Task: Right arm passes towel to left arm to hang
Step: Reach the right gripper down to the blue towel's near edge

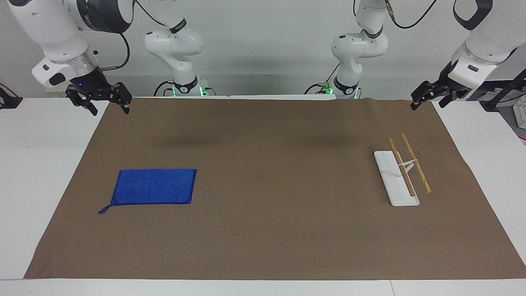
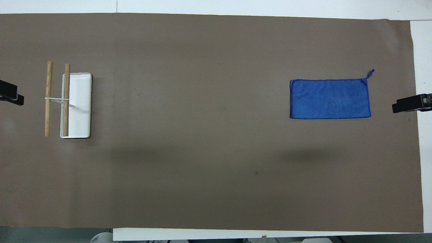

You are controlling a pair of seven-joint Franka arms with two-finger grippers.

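While both arms wait raised at the two ends of the bench (image 1: 24, 172), a royal-blue terry towel (image 1: 154, 186) lies flat on the brown mat (image 1: 263, 230) toward the right arm's end. It is a neat rectangle with a soft, nubby pile and a slightly darker stitched edge. Its long axis runs along the length of the bench, from one arm's end toward the other. A thin blue loop (image 1: 104, 209) sticks out from the corner farthest from the robots, pointing toward the right arm's end.

Well apart from it, toward the left arm's end, stands a small rack (image 1: 404, 170): a flat white rectangular base (image 1: 394, 181) carrying two round wooden rails (image 1: 415, 162) on a thin white bracket.

Up over the mat's corner hangs the right hand (image 1: 107, 102), black and clawed with a small blue light, fingers spread and holding nothing. Over the other corner hangs the left hand (image 1: 423, 98), slim and black; its fingers are parted wide.
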